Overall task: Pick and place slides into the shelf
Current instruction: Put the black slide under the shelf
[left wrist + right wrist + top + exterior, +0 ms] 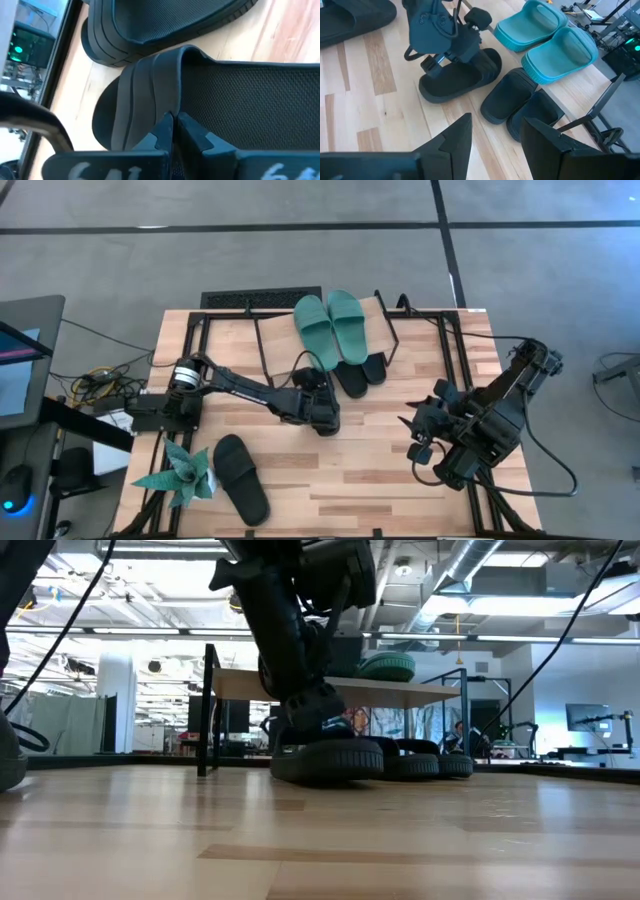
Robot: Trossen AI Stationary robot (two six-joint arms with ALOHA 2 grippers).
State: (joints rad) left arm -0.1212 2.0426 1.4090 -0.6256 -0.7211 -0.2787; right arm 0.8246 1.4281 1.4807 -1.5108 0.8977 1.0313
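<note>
The left pincer point(318, 408) is clamped on a black slide's point(462, 75) strap mid-worktop point(380, 470), at the shelf's point(275, 330) six o'clock. The right pincer point(495, 132) waits open at three o'clock.

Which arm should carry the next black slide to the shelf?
Left. Its tool is already shut on the strap of a black slide just in front of the shelf; the right tool hangs open, farther off.

Two slides point(332, 325) are teal green; the others point(241, 477) are black with a fine mesh-textured footbed. The tabletop point(360, 470) is pale striped wood; the paper plant point(183, 473) is teal.
</note>
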